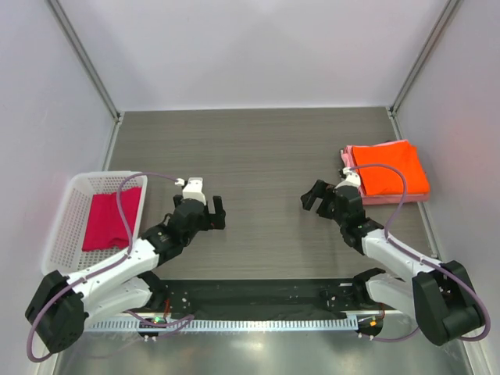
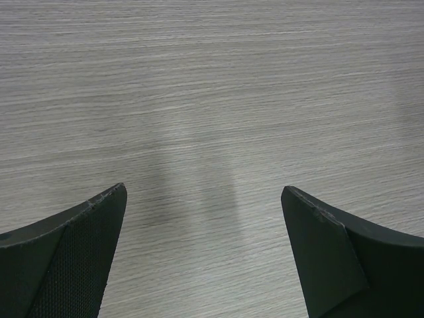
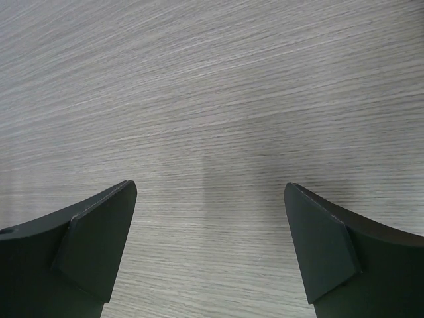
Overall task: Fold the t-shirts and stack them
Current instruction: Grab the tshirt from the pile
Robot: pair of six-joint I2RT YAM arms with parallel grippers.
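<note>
A crimson-magenta t-shirt (image 1: 112, 219) lies folded in the white mesh basket (image 1: 72, 198) at the left. At the right, a folded bright orange t-shirt (image 1: 389, 169) rests on a pale pink t-shirt (image 1: 394, 199) whose edges show beneath it. My left gripper (image 1: 213, 212) hovers open over bare table, right of the basket. My right gripper (image 1: 312, 195) is open too, left of the orange stack. In the left wrist view the left gripper (image 2: 204, 192) holds nothing, and in the right wrist view the right gripper (image 3: 210, 187) frames only wood-grain tabletop.
Grey walls enclose the table on three sides, with metal posts (image 1: 87, 62) at the back corners. A black rail (image 1: 258, 295) runs along the near edge between the arm bases. The wood-grain tabletop (image 1: 258, 148) stretches between basket and stack.
</note>
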